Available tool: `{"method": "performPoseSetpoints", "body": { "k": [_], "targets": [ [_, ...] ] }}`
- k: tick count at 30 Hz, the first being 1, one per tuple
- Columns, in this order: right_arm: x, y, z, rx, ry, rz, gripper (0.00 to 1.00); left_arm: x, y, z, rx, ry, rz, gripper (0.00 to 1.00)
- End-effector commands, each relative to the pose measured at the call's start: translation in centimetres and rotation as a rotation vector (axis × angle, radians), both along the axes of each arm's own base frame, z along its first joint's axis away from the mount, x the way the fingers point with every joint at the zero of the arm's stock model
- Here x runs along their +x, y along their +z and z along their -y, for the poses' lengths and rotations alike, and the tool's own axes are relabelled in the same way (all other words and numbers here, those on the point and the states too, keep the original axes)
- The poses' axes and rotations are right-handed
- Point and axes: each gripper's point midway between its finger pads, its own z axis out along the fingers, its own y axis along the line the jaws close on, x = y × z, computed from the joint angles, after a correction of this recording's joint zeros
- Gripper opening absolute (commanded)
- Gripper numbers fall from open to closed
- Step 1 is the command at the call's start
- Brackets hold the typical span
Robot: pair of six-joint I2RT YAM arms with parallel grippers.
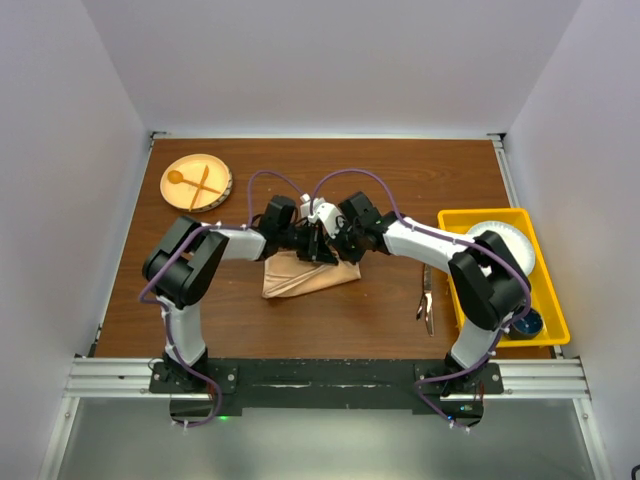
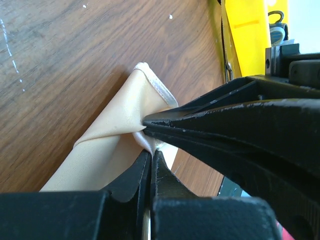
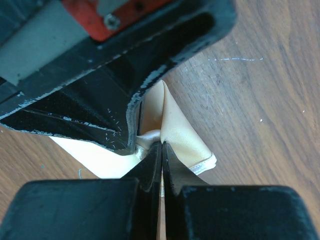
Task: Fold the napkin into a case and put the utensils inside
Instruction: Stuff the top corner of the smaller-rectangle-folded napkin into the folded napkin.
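- Closest to the lens, the left arm (image 1: 185,265) and right arm (image 1: 487,282) stretch from their bases and meet over the far edge of the napkin (image 1: 300,280).
- Beneath it all, the brown wooden surface (image 1: 390,170) carries the napkin about midway between the two arms.
- Right of the napkin and well apart from it sits a yellow bin (image 1: 480,213) with a white dish (image 1: 505,245) inside.
- The napkin is peach satin folded into a rough wedge. Its long axis runs left to right, and its body trails from the pinch toward the arm bases. I judge it too broad and loose to hold cutlery yet, so folding is unfinished.
- Far left of the napkin, a round wooden plate (image 1: 168,198) holds a pale wooden spoon and fork (image 1: 192,180).
- Between the napkin and the bin, shiny metal cutlery (image 1: 426,300) lies with its long axis running near to far. The right arm is the nearer one.
- The left tool (image 2: 151,162) is clamped tight on a gathered fold of napkin.
- The right tool (image 3: 162,152) nips the same fold, tip to tip with its partner. Both are equally near the cloth, which lies on their base side.
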Motion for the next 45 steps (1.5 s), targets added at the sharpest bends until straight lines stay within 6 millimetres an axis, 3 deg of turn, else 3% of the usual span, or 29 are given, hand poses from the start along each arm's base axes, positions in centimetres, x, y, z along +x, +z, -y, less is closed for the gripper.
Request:
{"method": "performPoseSetpoints", "body": {
  "k": [1, 4, 8, 11, 23, 27, 34, 37, 45],
  "targets": [
    [0.2, 0.5, -0.8, 0.024, 0.030, 0.011, 0.00, 1.5, 2.2, 0.8, -0.030, 0.000, 0.059, 0.00],
    [0.3, 0.4, -0.9, 0.024, 0.032, 0.011, 0.00, 1.8, 1.5, 0.7, -0.014, -0.003, 0.055, 0.00],
    [0.8, 0.8, -0.8, 0.024, 0.023, 0.026, 0.00, 1.8, -2.3, -0.9, 0.082, 0.015, -0.035, 0.00],
    [1.4, 1.2, -0.6, 0.020, 0.014, 0.035, 0.00, 1.8, -3.9, -2.1, 0.120, 0.041, -0.073, 0.00],
    [2.7, 2.7, 0.0, 0.024, -0.017, 0.059, 0.00, 1.7, -5.6, -3.3, 0.175, 0.079, -0.124, 0.00],
    [2.2, 2.2, -0.1, 0.025, -0.001, 0.033, 0.00, 1.7, -5.0, -3.1, 0.159, 0.075, -0.111, 0.00],
    [1.6, 1.3, -0.4, 0.039, 0.006, -0.005, 0.00, 2.7, 0.1, -0.6, 0.031, 0.039, 0.005, 0.00],
    [1.6, 1.1, -0.5, 0.039, 0.010, -0.007, 0.00, 2.4, 1.4, 0.5, -0.003, 0.008, 0.028, 0.00],
    [1.5, 1.2, -0.8, 0.053, 0.022, -0.007, 0.00, 2.9, 1.7, 1.4, -0.025, -0.016, 0.029, 0.00]
  ]
}}
